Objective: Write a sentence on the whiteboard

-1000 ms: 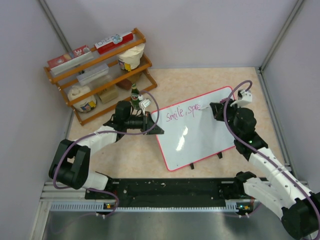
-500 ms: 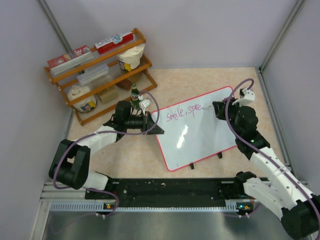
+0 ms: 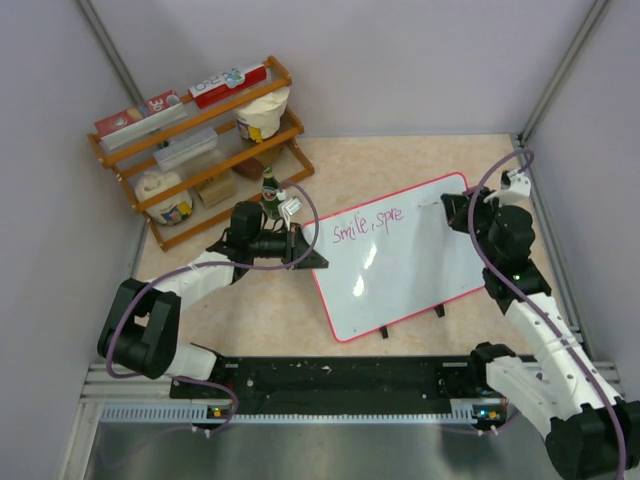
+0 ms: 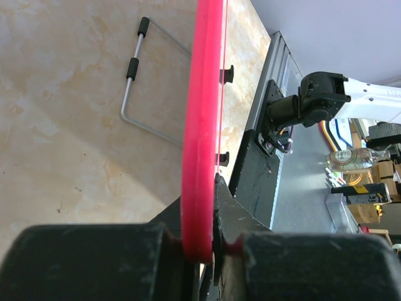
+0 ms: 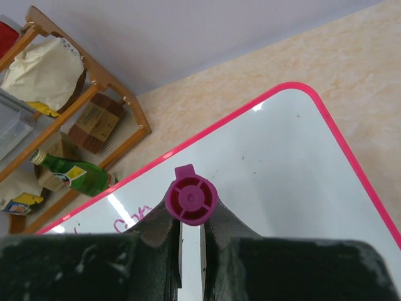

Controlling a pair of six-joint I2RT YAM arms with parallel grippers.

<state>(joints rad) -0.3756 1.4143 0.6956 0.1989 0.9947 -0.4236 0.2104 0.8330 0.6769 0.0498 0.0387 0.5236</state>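
The whiteboard (image 3: 400, 275), white with a pink frame, stands tilted mid-table. The sentence (image 3: 368, 224), in thin pink cursive, reads "Smile, spre" near its top edge. My left gripper (image 3: 300, 250) is shut on the board's left edge; the left wrist view shows the pink frame (image 4: 203, 125) pinched between the jaws of that gripper (image 4: 203, 244). My right gripper (image 3: 455, 210) is over the board's far right part, apart from the writing. It (image 5: 191, 216) is shut on a magenta marker (image 5: 191, 199), seen end-on above the white surface (image 5: 282, 163). A bit of the writing (image 5: 128, 222) shows at the left.
A wooden rack (image 3: 200, 140) with boxes and bags stands at the back left. A green bottle (image 3: 268, 190) stands just behind my left wrist. A bent wire support (image 4: 135, 81) lies on the table behind the board. Booth walls close in on both sides.
My right gripper has moved right and back with the marker, away from the end of the writing towards the board's far right corner. The left arm and the board have not moved.
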